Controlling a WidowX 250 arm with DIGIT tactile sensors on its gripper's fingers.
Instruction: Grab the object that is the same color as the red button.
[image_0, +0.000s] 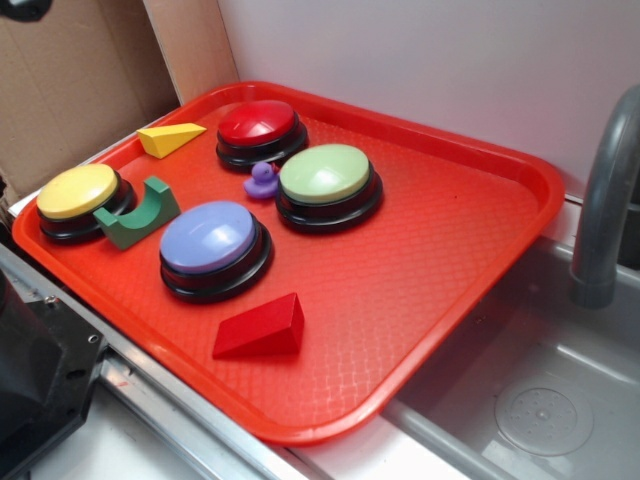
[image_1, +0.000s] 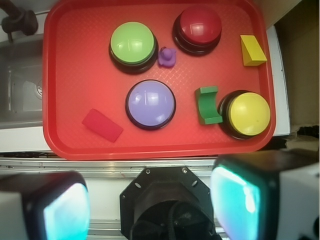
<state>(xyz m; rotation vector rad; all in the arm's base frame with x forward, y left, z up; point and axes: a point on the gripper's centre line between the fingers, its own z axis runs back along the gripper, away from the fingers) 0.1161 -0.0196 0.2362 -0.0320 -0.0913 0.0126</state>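
The object, a small red wedge block (image_0: 261, 328) (image_1: 102, 125), lies on the red tray (image_0: 440, 270) (image_1: 65, 60) near its front edge. The red button (image_0: 260, 127) (image_1: 198, 26) stands at the tray's far side on a black base. My gripper (image_1: 152, 200) hangs high above the robot's base, off the tray and far from the wedge. It is open, its two cyan-padded fingers (image_1: 62, 210) wide apart with nothing between them. The exterior view does not show the gripper.
Also on the tray: a green button (image_0: 326, 180) (image_1: 132, 45), blue-purple button (image_0: 213, 243) (image_1: 150, 103), yellow button (image_0: 80, 196) (image_1: 248, 113), yellow wedge (image_0: 170, 138) (image_1: 252, 50), green arch block (image_0: 139, 213) (image_1: 207, 105) and purple duck (image_0: 262, 181) (image_1: 167, 57). A grey sink (image_0: 540, 400) with faucet (image_0: 605, 200) lies beside it.
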